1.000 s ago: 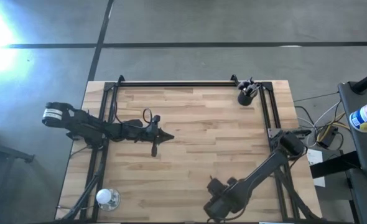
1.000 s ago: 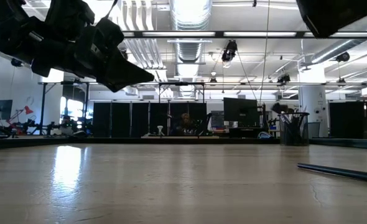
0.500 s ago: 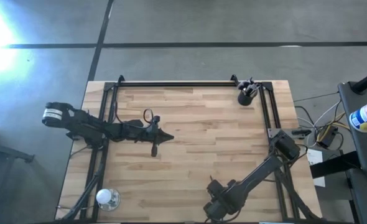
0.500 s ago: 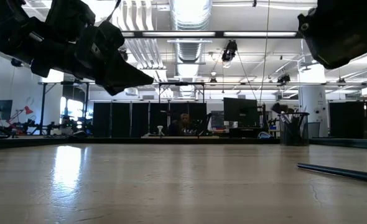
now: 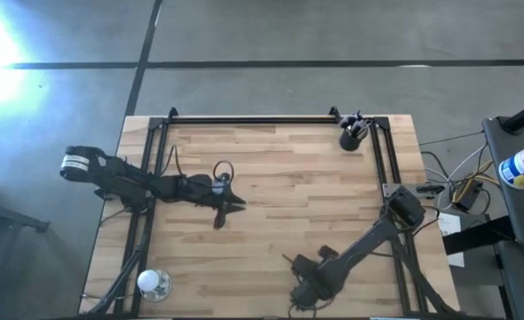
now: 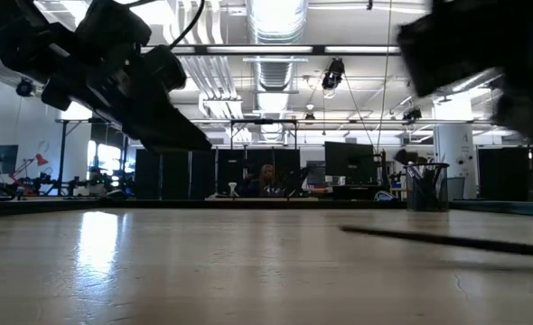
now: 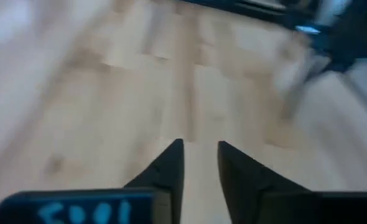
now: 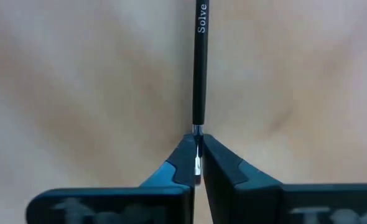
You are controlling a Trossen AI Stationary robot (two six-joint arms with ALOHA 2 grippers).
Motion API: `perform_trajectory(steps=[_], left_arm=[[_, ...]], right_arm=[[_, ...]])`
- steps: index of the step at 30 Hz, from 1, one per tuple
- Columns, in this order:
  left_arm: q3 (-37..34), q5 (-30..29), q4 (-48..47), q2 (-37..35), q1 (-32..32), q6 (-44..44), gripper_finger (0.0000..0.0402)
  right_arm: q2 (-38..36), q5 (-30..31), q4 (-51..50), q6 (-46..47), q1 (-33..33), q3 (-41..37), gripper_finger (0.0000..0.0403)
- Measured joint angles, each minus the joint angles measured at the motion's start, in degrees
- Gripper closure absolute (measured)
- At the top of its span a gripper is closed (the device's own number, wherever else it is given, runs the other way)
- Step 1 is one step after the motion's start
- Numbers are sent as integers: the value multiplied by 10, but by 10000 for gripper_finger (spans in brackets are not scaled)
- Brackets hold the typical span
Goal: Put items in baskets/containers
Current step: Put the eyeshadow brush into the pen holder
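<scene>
High view: a dark cup (image 5: 350, 140) holding brushes (image 5: 360, 127) stands at the bench's (image 5: 289, 191) far right corner, the right gripper (image 5: 290, 260) pinches a brush (image 8: 199, 68) near the front edge, left gripper's (image 5: 237, 204) jaws slightly spread mid-bench.

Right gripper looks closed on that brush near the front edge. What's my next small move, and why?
Probably lift the right gripper straight up. Its fingers pinch the slim black brush, which lies low over the table; the dark cup sits in the far right corner, so clear the table before carrying.
</scene>
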Motion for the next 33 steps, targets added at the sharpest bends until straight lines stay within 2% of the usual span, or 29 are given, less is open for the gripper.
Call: perform_trajectory(steps=[5, 8, 14, 20, 25, 33], left_arm=[[0, 113, 0, 0, -2, -60, 275], [0, 139, -3, 0, -3, -99, 266], [3, 169, -33, 0, -3, -158, 263], [9, 179, -40, 0, -3, -207, 263], [17, 180, -46, 0, -3, -241, 263], [43, 184, -64, 0, -3, -261, 263]], right_arm=[[-5, 80, -54, -144, -35, 29, 389], [-5, 124, -80, -226, -59, 48, 389], [-5, 225, -83, -425, -110, 82, 390], [-5, 296, -81, -607, -138, 105, 390], [-5, 350, -79, -714, -148, 109, 390], [-5, 399, -47, -839, -159, 110, 390]])
